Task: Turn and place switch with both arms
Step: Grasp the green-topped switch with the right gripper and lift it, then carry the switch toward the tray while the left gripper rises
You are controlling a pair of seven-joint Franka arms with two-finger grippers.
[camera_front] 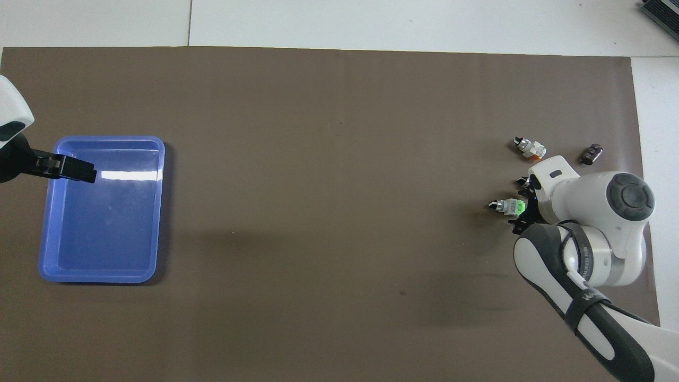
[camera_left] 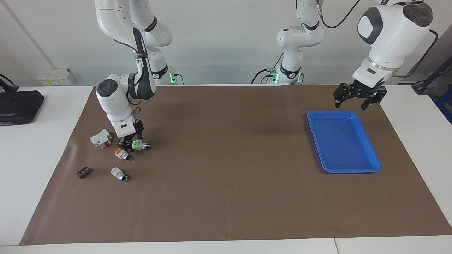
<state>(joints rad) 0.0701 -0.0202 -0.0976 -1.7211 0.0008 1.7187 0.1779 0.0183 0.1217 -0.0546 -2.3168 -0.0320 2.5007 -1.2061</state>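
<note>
Right pincer (camera_left: pixel 131 141) is down at the switch (camera_left: pixel 139 144) on the desk (camera_left: pixel 226 197), toward the right arm's end; whether it's clamped, I cannot tell. Left pincer (camera_left: pixel 358 97) waits, fingers apart, over the blue tray (camera_left: pixel 367 141) edge.

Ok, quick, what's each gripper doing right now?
Right gripper: down at the small white switch with the bright green end; grip cannot be told.
Left gripper: open, holding nothing, waiting over the blue plastic tray.
</note>
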